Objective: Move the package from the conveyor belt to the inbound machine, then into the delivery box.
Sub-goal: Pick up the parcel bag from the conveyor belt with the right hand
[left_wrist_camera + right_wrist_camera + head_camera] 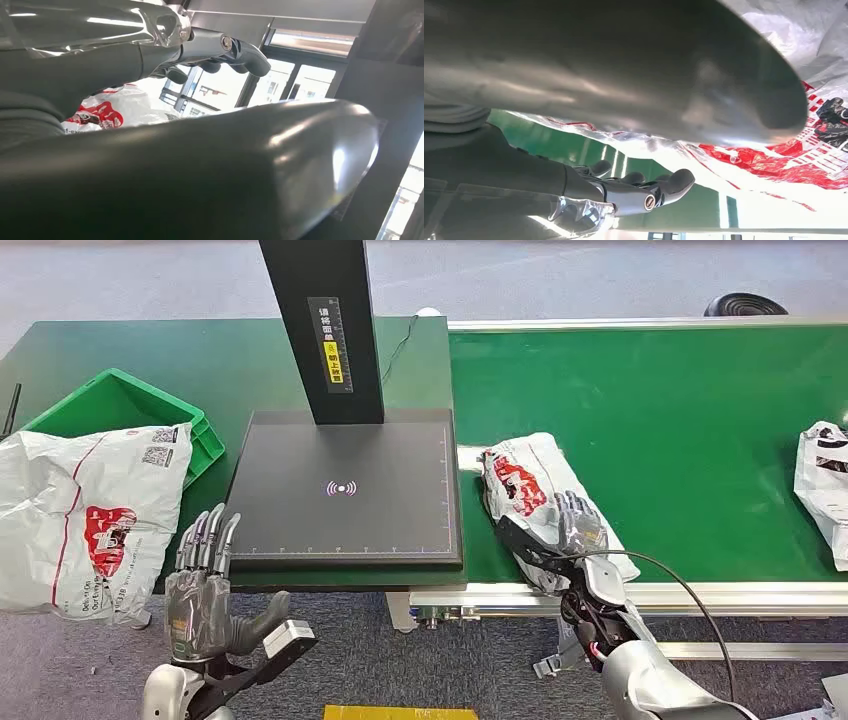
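Two robot hands show: our right robot hand (pixel 578 525) lies on the package (pixel 530 502) at the conveyor belt's (pixel 680 430) near edge, fingers extended over it; our left robot hand (pixel 205 580) is spread, holding nothing. The package's long axis runs from 11 to 5 o'clock. Bare belt lies beyond at 1 o'clock.

Head view high, looking forward-down over conveyor belt (pixel 660 410), wrist views close behind each robot hand, sharing packages.
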`<move>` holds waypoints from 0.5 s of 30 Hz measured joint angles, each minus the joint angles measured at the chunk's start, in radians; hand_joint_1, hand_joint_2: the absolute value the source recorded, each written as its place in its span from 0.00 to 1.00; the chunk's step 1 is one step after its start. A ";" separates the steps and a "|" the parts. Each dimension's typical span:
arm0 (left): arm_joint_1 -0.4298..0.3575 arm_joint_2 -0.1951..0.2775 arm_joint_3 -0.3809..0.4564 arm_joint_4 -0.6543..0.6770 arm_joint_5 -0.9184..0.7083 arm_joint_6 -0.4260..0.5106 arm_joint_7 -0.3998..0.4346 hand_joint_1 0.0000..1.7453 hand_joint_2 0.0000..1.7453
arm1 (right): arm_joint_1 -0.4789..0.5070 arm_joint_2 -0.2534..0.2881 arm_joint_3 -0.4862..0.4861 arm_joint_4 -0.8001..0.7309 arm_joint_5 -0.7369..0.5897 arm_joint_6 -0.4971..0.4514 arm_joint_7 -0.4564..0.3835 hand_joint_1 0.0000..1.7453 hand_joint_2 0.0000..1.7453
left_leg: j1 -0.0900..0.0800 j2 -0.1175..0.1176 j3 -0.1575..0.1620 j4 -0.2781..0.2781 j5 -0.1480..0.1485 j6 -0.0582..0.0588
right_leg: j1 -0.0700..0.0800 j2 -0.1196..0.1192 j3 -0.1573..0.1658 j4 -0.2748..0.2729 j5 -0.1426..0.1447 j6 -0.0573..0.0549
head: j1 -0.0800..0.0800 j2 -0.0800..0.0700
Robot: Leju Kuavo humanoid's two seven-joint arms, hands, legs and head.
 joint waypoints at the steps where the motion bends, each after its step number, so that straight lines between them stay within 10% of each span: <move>1: 0.000 0.000 0.000 0.000 0.000 0.000 0.000 0.00 0.00 | 0.000 0.001 0.000 -0.001 -0.002 0.002 -0.006 0.00 0.00 | 0.000 0.000 0.000 0.000 0.000 0.000 | 0.000 0.000 0.000 0.000 0.000 0.000 | 0.000 0.000; 15: -0.004 -0.001 0.000 -0.002 -0.004 0.000 0.027 0.00 0.00 | -0.001 0.054 0.009 -0.034 -0.117 -0.084 -0.121 0.00 0.00 | 0.000 0.001 0.000 0.000 0.000 0.000 | 0.000 0.000 0.000 0.000 0.000 0.000 | 0.000 0.000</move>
